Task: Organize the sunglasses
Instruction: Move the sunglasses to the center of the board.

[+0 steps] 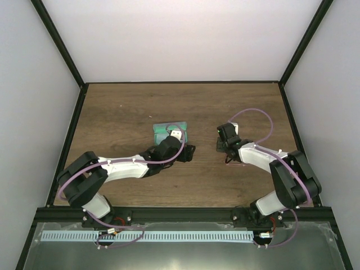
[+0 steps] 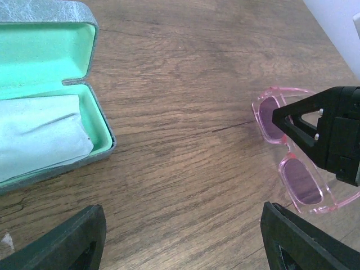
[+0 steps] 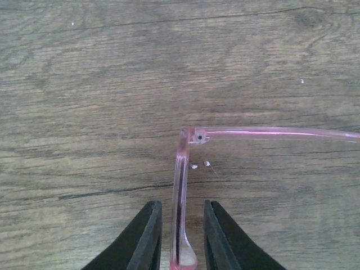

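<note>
Pink translucent sunglasses [image 2: 301, 183] with purple lenses lie on the wooden table, right of an open grey case [image 2: 90, 34] with a mint green lining and a pale cloth [image 2: 39, 132] inside. My left gripper [image 2: 183, 236] is open wide and empty, low over bare wood between case and sunglasses. My right gripper [image 3: 183, 236] is open, its fingers straddling the front of the sunglasses [image 3: 181, 185] with a small gap on each side. One temple arm [image 3: 270, 133] is unfolded and sticks out to the right. In the top view the case [image 1: 163, 130] is mid-table and the right gripper [image 1: 225, 147] is to its right.
Black frame posts and grey walls bound the table [image 1: 124, 112] on the left, right and back. A few tiny white specks [image 3: 199, 164] lie on the wood by the sunglasses hinge.
</note>
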Motion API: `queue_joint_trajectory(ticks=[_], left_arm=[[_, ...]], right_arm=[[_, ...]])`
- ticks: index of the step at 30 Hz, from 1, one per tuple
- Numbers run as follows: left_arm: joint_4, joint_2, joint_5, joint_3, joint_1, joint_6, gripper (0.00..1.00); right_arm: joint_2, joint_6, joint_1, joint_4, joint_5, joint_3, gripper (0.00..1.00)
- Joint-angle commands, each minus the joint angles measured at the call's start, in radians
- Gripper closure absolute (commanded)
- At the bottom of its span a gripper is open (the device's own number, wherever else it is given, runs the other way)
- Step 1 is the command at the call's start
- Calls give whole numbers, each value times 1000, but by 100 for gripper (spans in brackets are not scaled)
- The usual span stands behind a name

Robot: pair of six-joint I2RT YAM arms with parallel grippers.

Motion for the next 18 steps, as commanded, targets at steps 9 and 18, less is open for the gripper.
queue_joint_trajectory(ticks=[9,18], left_arm=[[-11,62,4,56,-2,43,22],[-17,83,4,68,-1,46,22]], right_arm=[[10,-15,-16,30,20,48,96],[24,-23,-14,50,-24,65,99]])
